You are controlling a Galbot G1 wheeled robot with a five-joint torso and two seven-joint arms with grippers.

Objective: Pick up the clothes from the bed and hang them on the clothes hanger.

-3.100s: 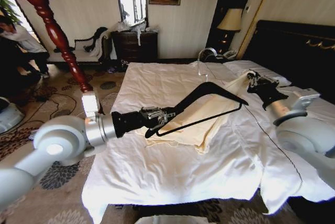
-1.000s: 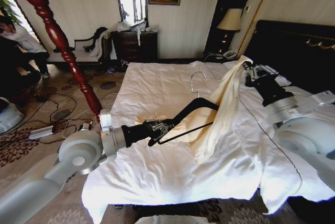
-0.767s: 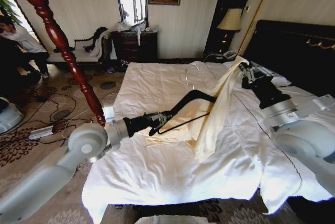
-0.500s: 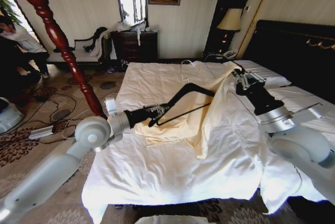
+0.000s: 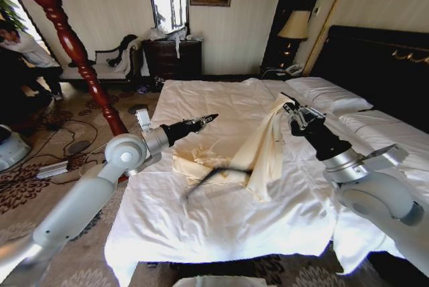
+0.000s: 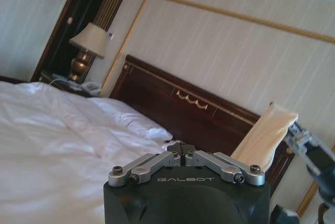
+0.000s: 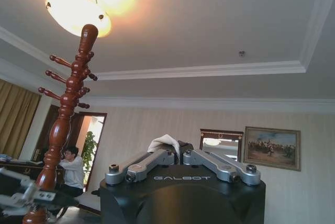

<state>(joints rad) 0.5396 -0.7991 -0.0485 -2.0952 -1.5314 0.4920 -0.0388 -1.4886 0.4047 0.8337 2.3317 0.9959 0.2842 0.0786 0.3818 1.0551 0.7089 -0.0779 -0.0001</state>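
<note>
Black coat hanger [image 5: 218, 174] slipped from my left hand [image 5: 209, 119], now pinched together, empty; it lies on the bed [image 5: 221, 233] at that hand's 6 o'clock. Right hand [image 5: 293, 108] clamped on cream shirt [image 5: 265, 146]; regrasp likely needed

The clothes [image 5: 265, 146] are thin, soft cloth, matt cream, falling in limp folds. The bed [image 5: 221, 223] is covered in matt white cloth, finely wrinkled all over; its headboard [image 5: 375, 59] is dark, smooth and faintly glossy, edged with shiny gold trim. The clothes hanger [image 5: 211, 178] looks like slim black plastic — blurred, so its finish cannot be told. The left gripper [image 6: 181, 159] has brushed silver metal linkages with dark screws on a matt black plastic body; the right gripper [image 7: 180, 157] is built the same, a tuft of cream cloth between its fingers. The coat stand [image 5: 64, 32] at far left is turned wood — glossy, reddish lacquer.
</note>
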